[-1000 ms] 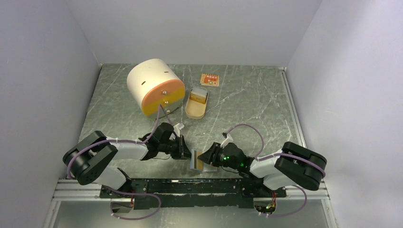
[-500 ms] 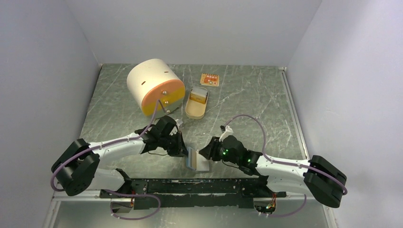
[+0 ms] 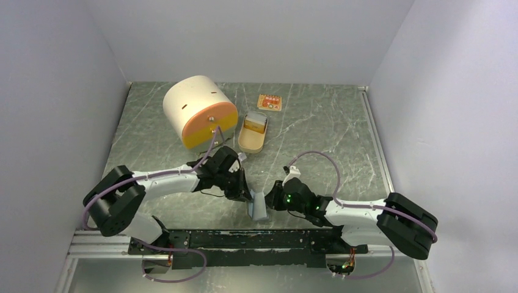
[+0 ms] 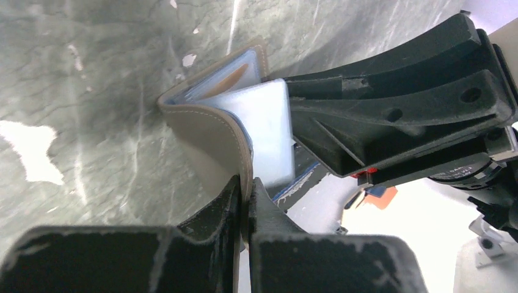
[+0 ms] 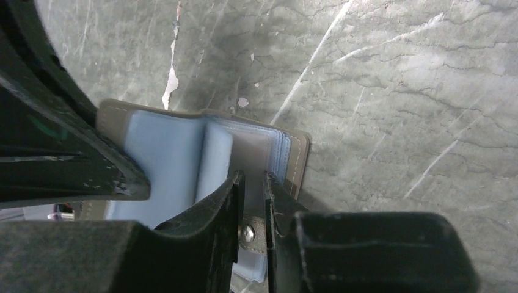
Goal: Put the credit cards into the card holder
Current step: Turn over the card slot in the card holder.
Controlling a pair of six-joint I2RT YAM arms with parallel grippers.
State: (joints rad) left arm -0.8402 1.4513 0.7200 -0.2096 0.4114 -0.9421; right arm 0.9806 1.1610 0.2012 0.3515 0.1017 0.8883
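Note:
The card holder [image 3: 259,206] is a taupe stitched cover with pale blue plastic sleeves, standing half open on its edge near the table's front. My left gripper [image 3: 247,194] is shut on one cover flap [image 4: 211,131], as the left wrist view [image 4: 247,186] shows. My right gripper [image 5: 251,180] is part open around the other flap [image 5: 287,155], with its snap tab between the fingers. An orange-brown sliver [image 4: 235,74] shows inside one sleeve. An orange card [image 3: 269,102] lies flat at the back of the table. No blue-grey card is visible.
A tan oval tin [image 3: 252,133] lies open behind the grippers. A large cream cylinder with an orange face [image 3: 199,112] lies on its side at the back left. The table's front rail [image 3: 256,238] is just below the holder.
The card holder has turned more upright and folded narrower. My left gripper rose and turned with it. The right gripper's jaws narrowed but are still part open around the far flap.

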